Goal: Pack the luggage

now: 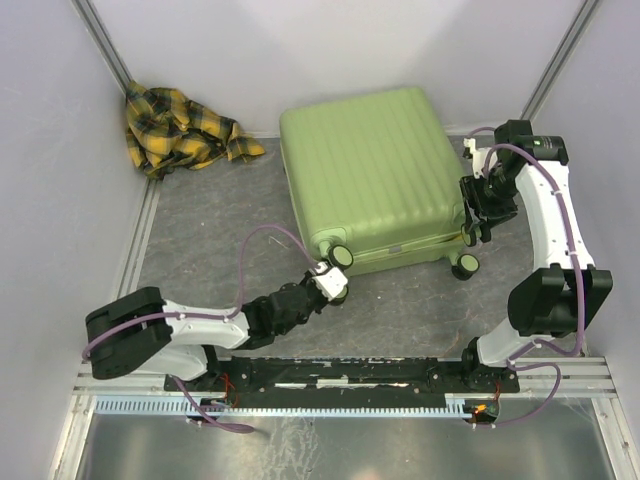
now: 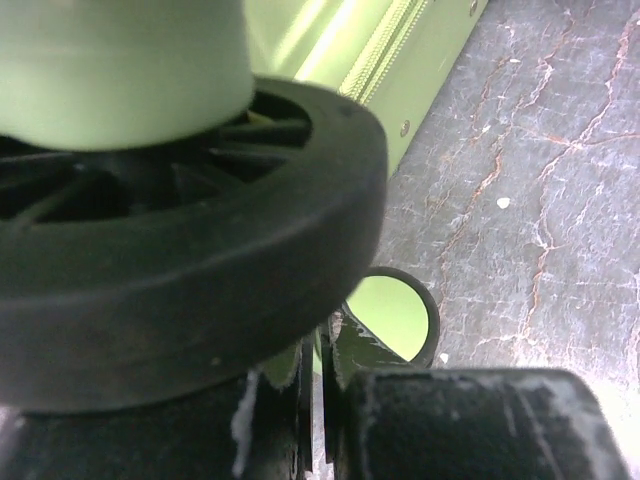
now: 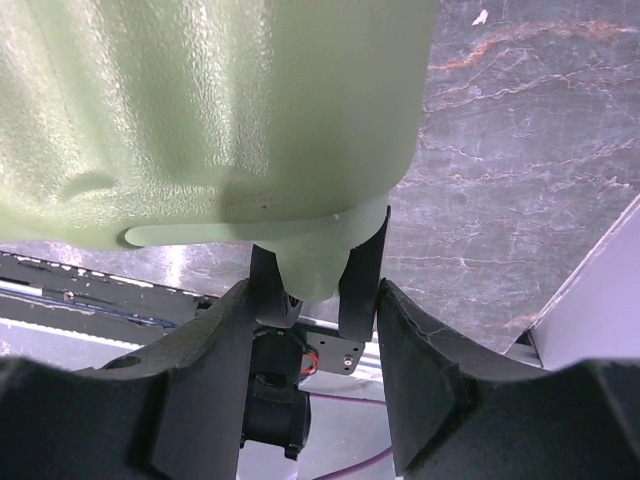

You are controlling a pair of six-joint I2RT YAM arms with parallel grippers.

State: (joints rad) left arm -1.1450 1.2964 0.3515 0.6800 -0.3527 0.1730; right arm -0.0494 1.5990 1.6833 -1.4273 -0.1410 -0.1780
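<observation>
The luggage (image 1: 370, 170) lies closed, shell up. Left gripper (image 1: 330, 282) is clenched empty, just beside a black wheel (image 2: 180, 300); right gripper (image 3: 315, 262) grasps a wheel mount at the shell's near-right corner

L jaws shut, R jaws clamped.

Crumpled yellow plaid cloth (image 1: 180, 128), far-left corner

And there it is: the big lime-green hard-shell suitcase (image 1: 370, 170), lying flat on the grey marbled surface (image 1: 210, 220), closed, ribbed shell facing up. It sits a touch skewed, toward the back right. Its zip seam runs along the near side, and its small black wheels (image 1: 341, 257), pale-hubbed, face the near edge.
</observation>
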